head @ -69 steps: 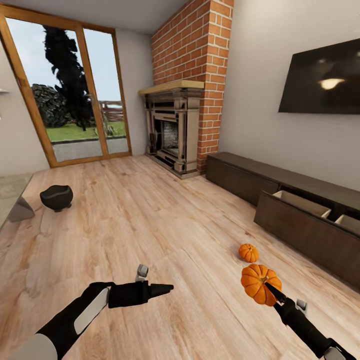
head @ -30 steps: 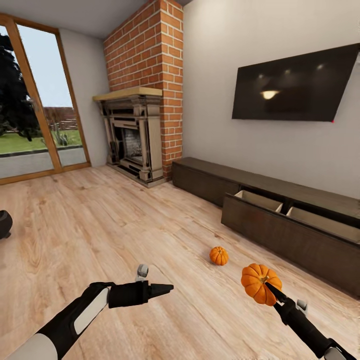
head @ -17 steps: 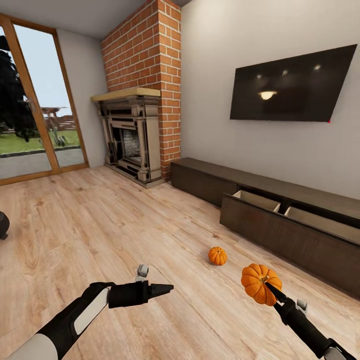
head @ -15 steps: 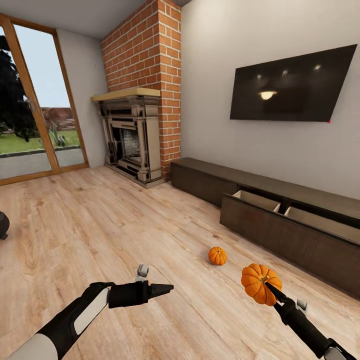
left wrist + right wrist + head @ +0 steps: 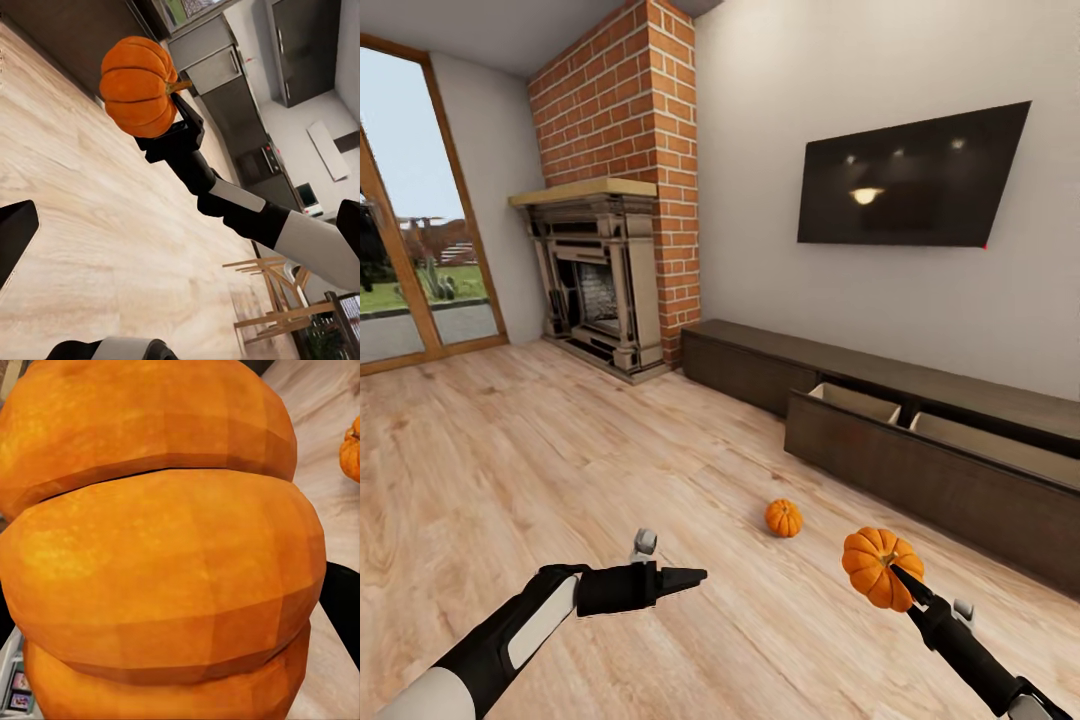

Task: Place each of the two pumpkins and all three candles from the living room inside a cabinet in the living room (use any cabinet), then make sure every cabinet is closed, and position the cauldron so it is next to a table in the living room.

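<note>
My right gripper is shut on an orange ribbed pumpkin, held above the floor at the lower right. The left wrist view sees that pumpkin and the right gripper from the side. A second pumpkin lies on the floor in front of the long dark cabinet, whose drawer is pulled out, showing tan insides. My left gripper hovers open over the floor, with nothing between its fingertips. The candles and the cauldron are out of view.
An ornate fireplace stands against a brick chimney at the back. A black TV hangs above the cabinet. A glass door is at the far left. Wooden floor stretches ahead of me.
The whole view has swung to the right, so the cauldron has slipped off the left edge and the cabinet sits more centrally. Both arms hold the same pose, and the pumpkin is still gripped.
</note>
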